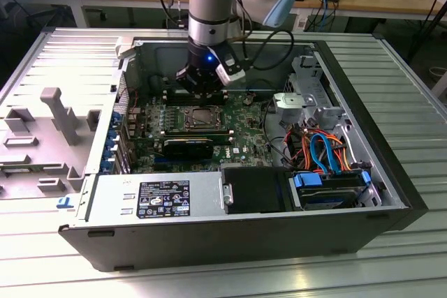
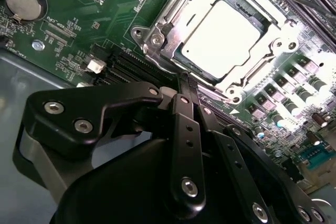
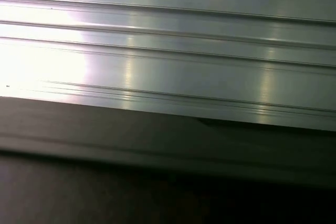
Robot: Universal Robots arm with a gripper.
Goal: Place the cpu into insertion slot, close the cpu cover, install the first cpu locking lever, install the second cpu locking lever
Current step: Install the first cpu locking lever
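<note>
Even overhead light fills the exterior view, while hard glare whitens the silvery square metal chip top [image 2: 223,34] and the ribbed aluminium surface [image 3: 47,61].

cpu [image 2: 223,38] in insertion slot [image 2: 176,51]

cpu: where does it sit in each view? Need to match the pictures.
Exterior view: the cpu lies mid-board on the green motherboard, just below the gripper.
Second wrist view: the cpu is the bright square inside the cpu cover, beyond the gripper.
First wrist view: ribbed metal surface; no cpu here.
Shared landmark: the gripper beside the socket.
</note>
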